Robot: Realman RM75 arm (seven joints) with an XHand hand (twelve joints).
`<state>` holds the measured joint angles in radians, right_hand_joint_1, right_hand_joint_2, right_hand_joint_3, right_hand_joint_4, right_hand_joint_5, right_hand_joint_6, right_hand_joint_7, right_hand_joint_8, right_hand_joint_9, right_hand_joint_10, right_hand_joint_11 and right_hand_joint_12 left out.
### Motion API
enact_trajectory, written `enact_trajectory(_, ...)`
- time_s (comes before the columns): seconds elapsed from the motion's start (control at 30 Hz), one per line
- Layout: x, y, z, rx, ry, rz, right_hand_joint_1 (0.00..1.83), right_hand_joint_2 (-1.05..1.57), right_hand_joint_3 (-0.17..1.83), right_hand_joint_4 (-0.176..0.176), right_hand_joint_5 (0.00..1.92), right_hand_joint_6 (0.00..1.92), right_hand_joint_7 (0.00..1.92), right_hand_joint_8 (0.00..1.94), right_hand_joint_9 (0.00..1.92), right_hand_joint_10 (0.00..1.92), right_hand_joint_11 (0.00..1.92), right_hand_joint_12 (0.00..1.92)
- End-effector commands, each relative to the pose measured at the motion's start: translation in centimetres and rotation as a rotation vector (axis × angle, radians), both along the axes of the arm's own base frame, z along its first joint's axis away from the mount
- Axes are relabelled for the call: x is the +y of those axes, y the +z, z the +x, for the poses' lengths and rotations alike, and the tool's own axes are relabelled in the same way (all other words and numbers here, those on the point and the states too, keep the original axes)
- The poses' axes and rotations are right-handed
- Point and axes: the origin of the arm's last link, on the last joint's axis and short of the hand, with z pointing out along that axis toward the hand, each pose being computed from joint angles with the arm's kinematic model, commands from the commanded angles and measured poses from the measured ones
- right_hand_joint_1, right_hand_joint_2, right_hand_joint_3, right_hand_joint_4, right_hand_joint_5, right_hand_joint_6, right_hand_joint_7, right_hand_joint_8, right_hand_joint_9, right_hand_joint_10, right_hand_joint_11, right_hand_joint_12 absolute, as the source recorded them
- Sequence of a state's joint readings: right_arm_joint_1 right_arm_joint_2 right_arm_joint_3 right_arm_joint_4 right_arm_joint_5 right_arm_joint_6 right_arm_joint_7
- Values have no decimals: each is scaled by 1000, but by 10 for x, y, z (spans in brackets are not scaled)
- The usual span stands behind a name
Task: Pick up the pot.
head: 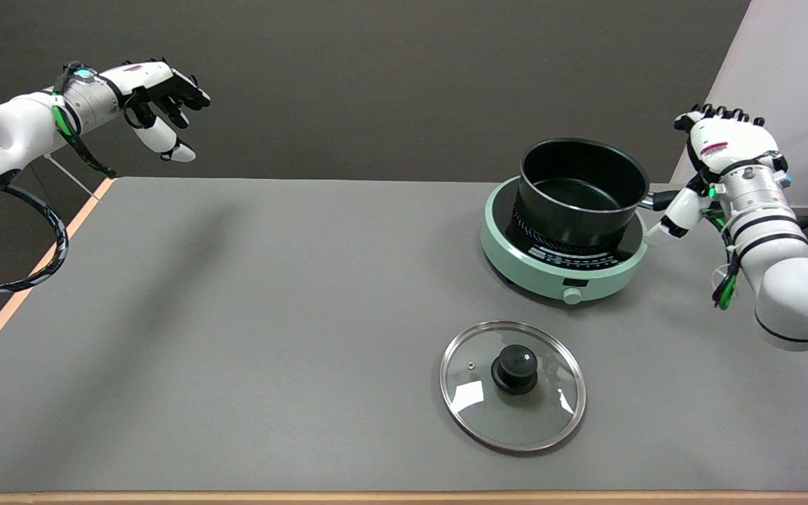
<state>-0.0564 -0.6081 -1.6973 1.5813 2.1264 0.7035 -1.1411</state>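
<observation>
Right hand [716, 151] is hovering at the far right of the table [236, 315], back of the hand turned toward the camera, fingers pointing up and away. Fingertips are lining up in a row along the top edge, looking loosely curled rather than clenched; the thumb [677, 214] is angling down and toward the pot's handle [660, 200]. Thumb tip is sitting below the handle, near where it joins the pot, with a gap showing between tip and handle. Nothing is showing between the fingers; palm side is hidden, so how far the hand is spread cannot be told for certain. The pot [581, 189], black and uncovered, is sitting just to the left of the hand on a pale green cooker [558, 270], its short handle pointing straight at the hand. The pot is standing upright on the cooker's dark top. A glass lid [513, 384] with a black knob is lying flat on the table, nearer the camera than the hand and well to its left, apart from the cooker.
</observation>
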Motion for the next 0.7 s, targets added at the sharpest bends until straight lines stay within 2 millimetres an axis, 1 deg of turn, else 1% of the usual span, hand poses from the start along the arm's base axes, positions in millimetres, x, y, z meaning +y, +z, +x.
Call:
enact_trajectory(0.03,-3,-1,-3,-87,-100,42,1317,-577,814,-115,282,282,282,282,282,282,282,282)
enact_trajectory(0.23,-2,4,-3,-95,-144,21,1313,-592,840,-115,254,254,254,254,254,254,254,254)
enact_trajectory(0.5,-2,3,-2,-86,-173,11,1311,-606,873,-114,257,257,257,257,257,257,257,257)
enact_trajectory(0.7,-1,2,-1,-84,-184,3,1296,-632,950,-92,243,243,243,243,243,243,243,243)
